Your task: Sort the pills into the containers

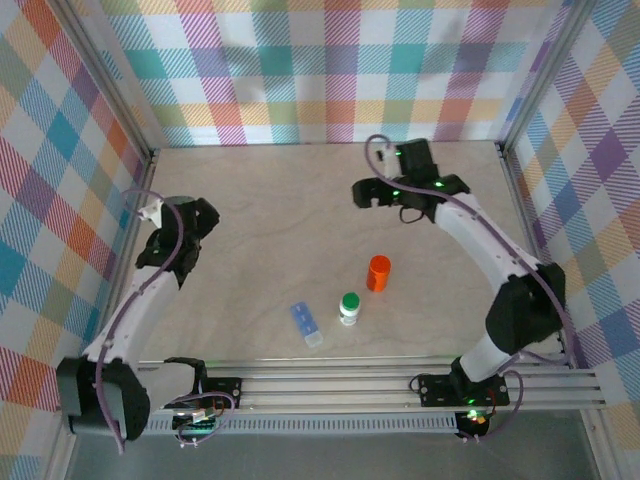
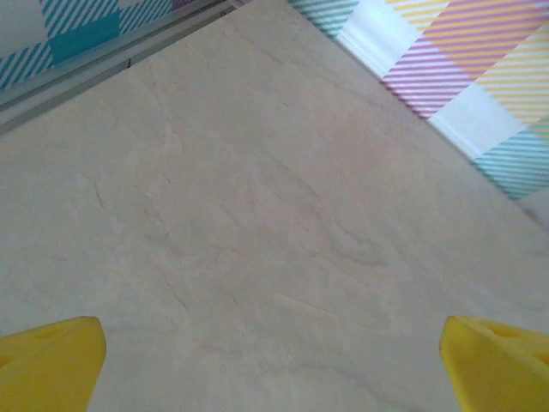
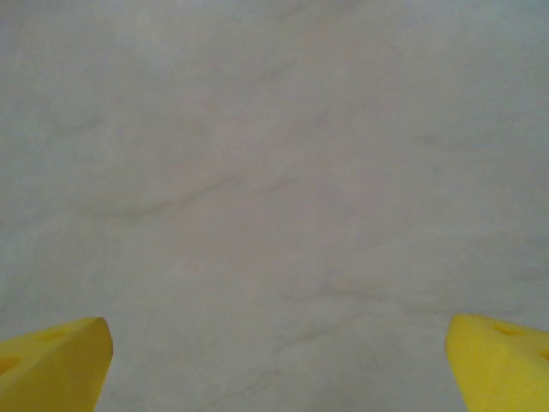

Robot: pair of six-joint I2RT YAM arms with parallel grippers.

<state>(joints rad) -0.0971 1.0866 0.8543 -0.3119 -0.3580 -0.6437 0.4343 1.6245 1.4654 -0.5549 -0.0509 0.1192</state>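
Note:
The pale-blue pill-box strip (image 1: 306, 324) lies flat near the table's front edge, left of centre. No pills can be made out at this scale. My left gripper (image 1: 160, 222) hangs over the left side of the table, well back and left of the strip. In the left wrist view it is open (image 2: 273, 343), its yellow fingertips (image 2: 51, 356) wide apart over bare table. My right gripper (image 1: 372, 192) is at the back right, far behind the strip. It is open too (image 3: 279, 339), with only bare surface between its yellow fingertips (image 3: 497, 356).
A white bottle with a green cap (image 1: 349, 308) stands just right of the strip, and an orange cylindrical bottle (image 1: 378, 273) stands behind that. Plaid walls (image 1: 330, 70) close in the table on three sides. A metal rail (image 1: 380, 385) runs along the front.

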